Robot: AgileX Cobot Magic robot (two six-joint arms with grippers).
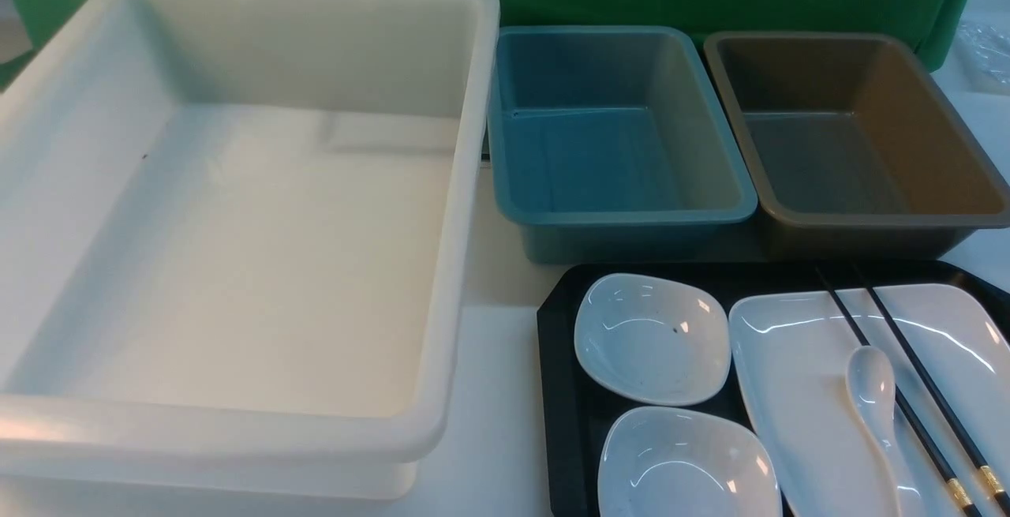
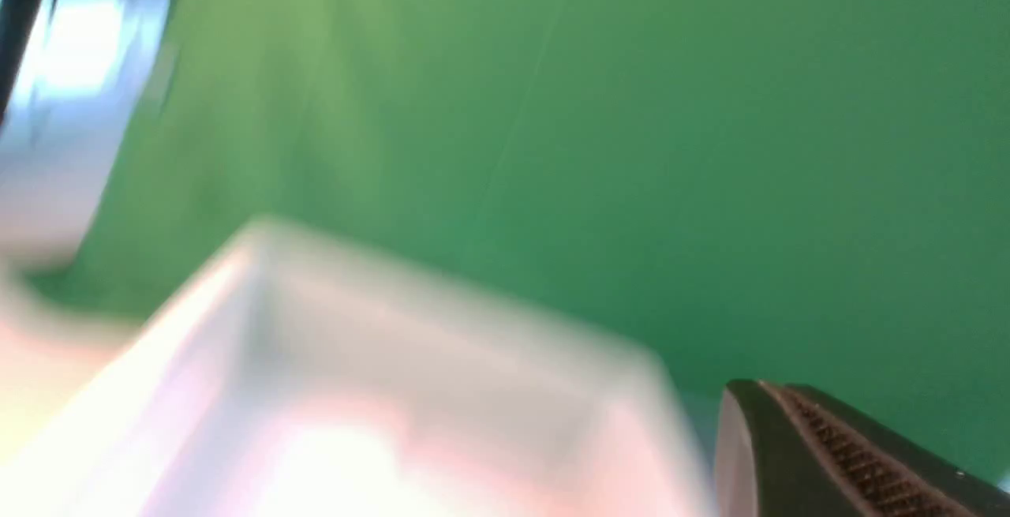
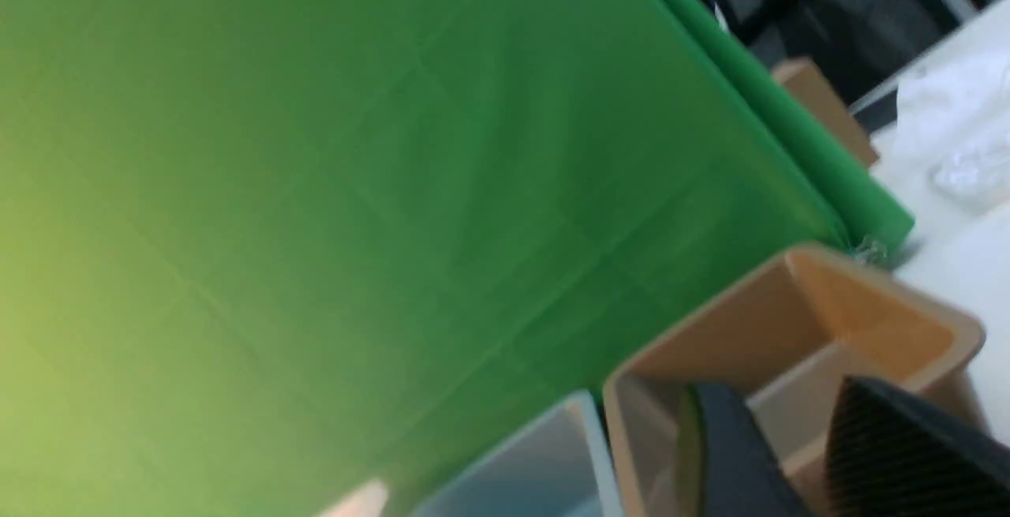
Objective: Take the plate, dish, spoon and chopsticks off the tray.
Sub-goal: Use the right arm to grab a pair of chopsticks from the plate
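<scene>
Waiting behind and beside the tray (image 1: 556,391), the white bin (image 1: 237,442), blue bin (image 1: 631,217) and brown bin (image 1: 884,221) look like drop-offs. Nothing seems cleared yet: the plate (image 1: 797,391) sits on the tray bearing the spoon (image 1: 872,391) and chopsticks (image 1: 915,422), with two small dishes (image 1: 651,339) alongside. The right gripper (image 3: 777,422) is spread and empty; the left gripper (image 2: 757,414) is pressed together.

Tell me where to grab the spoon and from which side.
Probably the spoon by its narrow handle, from straight above, jaws across it: it lies flat on the plate, handle toward the robot. The chopsticks lie close on its right, so keep the closure narrow.
</scene>
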